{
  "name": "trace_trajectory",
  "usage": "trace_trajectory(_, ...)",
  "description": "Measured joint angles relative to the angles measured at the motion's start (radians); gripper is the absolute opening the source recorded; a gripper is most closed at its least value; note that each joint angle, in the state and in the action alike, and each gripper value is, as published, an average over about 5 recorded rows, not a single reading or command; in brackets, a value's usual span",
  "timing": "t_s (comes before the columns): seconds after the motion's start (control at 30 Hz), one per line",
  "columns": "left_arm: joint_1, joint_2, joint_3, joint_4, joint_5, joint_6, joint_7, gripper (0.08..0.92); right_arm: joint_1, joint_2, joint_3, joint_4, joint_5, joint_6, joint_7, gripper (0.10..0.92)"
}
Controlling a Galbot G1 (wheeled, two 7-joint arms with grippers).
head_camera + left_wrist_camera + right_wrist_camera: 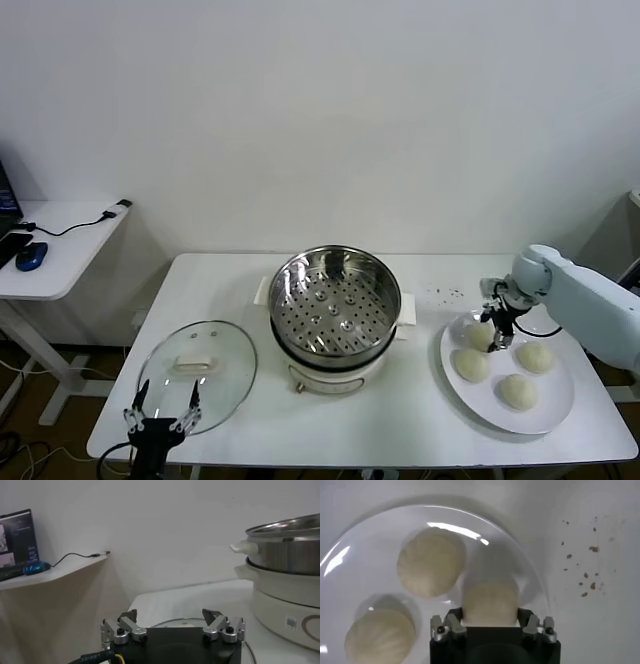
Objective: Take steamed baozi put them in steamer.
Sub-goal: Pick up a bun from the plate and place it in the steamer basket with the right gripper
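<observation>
Several cream-white steamed baozi lie on a white plate (pixel 555 410) at the right of the table. My right gripper (pixel 497 330) is down over the far-left baozi (pixel 478 336), its fingers pressed against both sides of that bun. The right wrist view shows the gripped baozi (pixel 489 599) between my right gripper (pixel 489 616), with two more (pixel 431 567) (pixel 380 635) beside it on the plate (pixel 365 565). The steel steamer (pixel 335 305) stands mid-table with nothing on its perforated tray. My left gripper (pixel 160 408) is open at the front left, idle.
A round glass lid (pixel 197 372) lies flat just left of the steamer, under my left gripper (pixel 170 617). The steamer (pixel 290 555) rises to one side of it. Dark crumbs (pixel 445 293) dot the table behind the plate. A side desk (pixel 60 250) stands far left.
</observation>
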Motion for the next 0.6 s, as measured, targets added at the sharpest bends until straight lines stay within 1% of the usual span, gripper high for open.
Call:
trace_trajectory(0.17, 0.003, 0.0, -0.001, 0.002, 0.0, -0.003, -0.001, 0.823, 0.023, -0.009, -0.018, 0.012, 0.016, 0.014, -0.007, 0.591)
trace_trajectory(0.3, 0.007, 0.001, -0.001, 0.002, 0.0, -0.004, -0.002, 0.823, 0.074, -0.012, -0.055, 0.03, 0.037, 0.043, -0.02, 0.586)
trace_trajectory(0.6, 0.021, 0.003, -0.001, 0.001, 0.0, -0.009, -0.003, 0.823, 0.367, 0.05, -0.262, 0.092, 0.098, 0.211, -0.072, 0.577)
